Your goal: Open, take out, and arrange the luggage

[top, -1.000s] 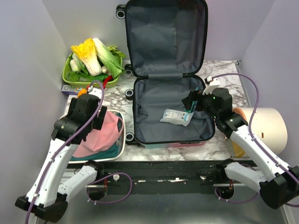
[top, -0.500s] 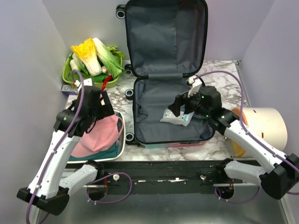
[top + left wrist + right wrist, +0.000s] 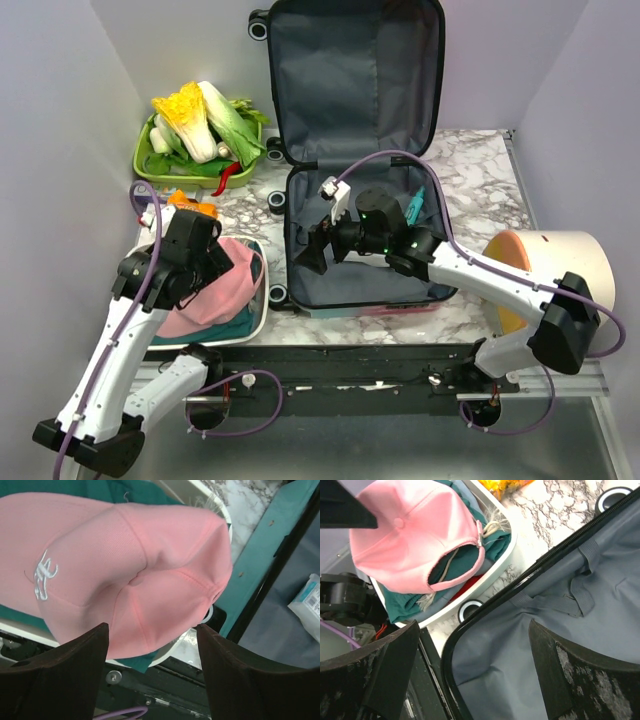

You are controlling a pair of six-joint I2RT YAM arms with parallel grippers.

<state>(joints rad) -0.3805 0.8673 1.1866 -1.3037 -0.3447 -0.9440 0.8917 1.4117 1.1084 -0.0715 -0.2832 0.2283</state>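
The luggage [image 3: 355,80] lies open on the marble table, its lid upright against the back wall and its grey lining bare. My right gripper [image 3: 308,256] reaches across the lower half to its near left corner. In the right wrist view it [image 3: 470,675] stands open above the lining [image 3: 560,645] and zipper rim, holding nothing. My left gripper [image 3: 222,268] hovers over a pink cap [image 3: 215,292] in the white basin [image 3: 258,318]. Seen from the left wrist, it [image 3: 150,675] is open with the cap [image 3: 125,565] beyond its tips. A white packet [image 3: 306,605] lies inside the luggage.
Under the pink cap [image 3: 405,535], teal and red clothes fill the basin [image 3: 465,597]. A green basket of cabbage [image 3: 200,130] stands at the back left, with an orange object [image 3: 188,200] near it. A cream cylindrical container [image 3: 565,275] lies on its side at the right edge.
My right arm has swung left across the luggage's lower half and now covers the packet in the top view. My left gripper has shifted slightly over the cap.
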